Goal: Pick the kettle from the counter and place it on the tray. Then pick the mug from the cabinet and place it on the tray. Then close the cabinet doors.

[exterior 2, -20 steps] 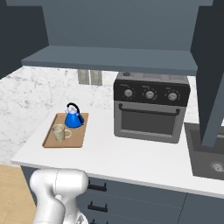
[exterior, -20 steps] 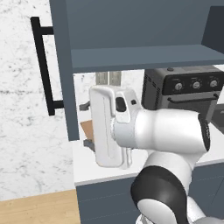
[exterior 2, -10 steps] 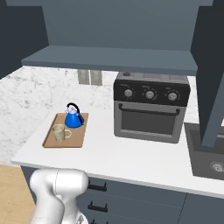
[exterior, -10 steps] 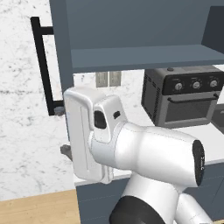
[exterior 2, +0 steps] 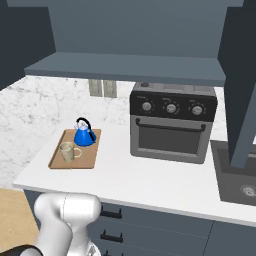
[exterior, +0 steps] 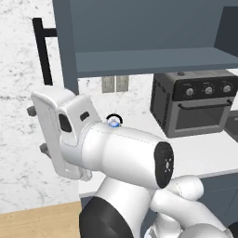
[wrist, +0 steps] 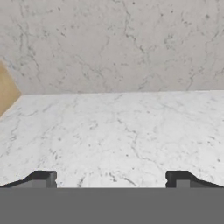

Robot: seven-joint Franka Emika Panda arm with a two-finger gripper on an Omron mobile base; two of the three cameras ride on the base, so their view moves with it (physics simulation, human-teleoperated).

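With kettle point(exterior 2: 84, 136) and mug point(exterior 2: 67, 150) on the tray point(exterior 2: 59, 158), the arm has swung left, jaws wide and empty, toward the door handle point(exterior: 44, 56).

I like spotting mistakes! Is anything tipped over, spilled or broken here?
Nothing is spilled or broken. The kettle and the mug stand upright on the tray. One thing stands out: the cabinet doors hang open. The gripper is open and empty, facing marble wall.
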